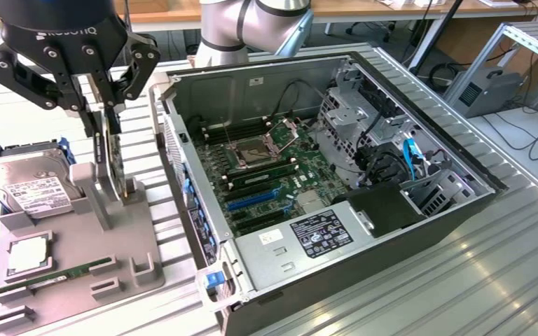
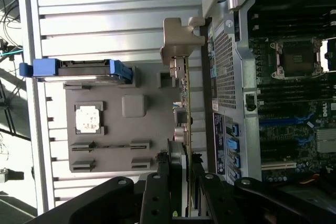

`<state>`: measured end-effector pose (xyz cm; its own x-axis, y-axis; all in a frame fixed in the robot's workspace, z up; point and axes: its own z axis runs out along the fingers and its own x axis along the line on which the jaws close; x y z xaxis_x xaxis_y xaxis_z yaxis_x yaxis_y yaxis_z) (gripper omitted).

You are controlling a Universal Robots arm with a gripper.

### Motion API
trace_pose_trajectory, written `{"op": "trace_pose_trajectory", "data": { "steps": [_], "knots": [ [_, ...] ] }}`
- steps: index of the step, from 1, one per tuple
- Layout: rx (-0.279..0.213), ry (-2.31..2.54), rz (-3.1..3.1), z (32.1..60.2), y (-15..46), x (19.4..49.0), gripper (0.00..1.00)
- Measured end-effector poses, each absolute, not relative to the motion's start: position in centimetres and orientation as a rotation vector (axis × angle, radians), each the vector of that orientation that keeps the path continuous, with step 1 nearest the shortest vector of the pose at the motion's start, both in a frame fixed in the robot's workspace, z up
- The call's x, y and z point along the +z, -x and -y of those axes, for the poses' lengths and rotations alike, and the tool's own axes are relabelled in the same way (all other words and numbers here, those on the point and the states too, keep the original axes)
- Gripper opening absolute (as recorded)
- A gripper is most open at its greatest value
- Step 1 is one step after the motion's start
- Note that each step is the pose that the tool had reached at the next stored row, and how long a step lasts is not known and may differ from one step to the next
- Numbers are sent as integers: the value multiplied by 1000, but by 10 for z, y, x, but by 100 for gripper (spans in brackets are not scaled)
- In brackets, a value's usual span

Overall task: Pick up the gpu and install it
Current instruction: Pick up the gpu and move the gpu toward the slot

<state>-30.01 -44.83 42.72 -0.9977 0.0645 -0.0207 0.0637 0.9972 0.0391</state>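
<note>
1. Exterior view: your claw [image 1: 106, 129] hangs over the grey holder [image 1: 73, 273] on the table [image 1: 493, 280], toward the exterior view's left of the open computer case [image 1: 344, 238].
2. Its fingers [image 1: 90, 122] are partly closed, one on each flat face of the gpu [image 1: 115, 168], pinching the card near its top edge.
3. The gpu stands on edge, upright, at the holder's rear posts. You cannot tell whether its lower edge sits in the holder or has cleared it.
4. In the wrist view you see the claw [image 2: 185, 177] with the gpu [image 2: 185, 93] edge-on between the finger pads. Its pale metal bracket [image 2: 178, 40] is at the far end, just beside the case wall.
5. On the holder lie a hard drive [image 1: 28, 183], a square processor chip [image 1: 28, 255] and a green memory stick [image 1: 59, 274], all apart from the claw.
6. Inside the case, the motherboard [image 1: 269, 168] lies exposed.
</note>
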Motion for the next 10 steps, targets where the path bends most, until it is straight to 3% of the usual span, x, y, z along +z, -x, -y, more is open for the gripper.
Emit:
{"op": "trace_pose_trajectory", "data": {
  "steps": [10],
  "knots": [
    [60,-100,-3118,448,300,432,27]
  ]
}}
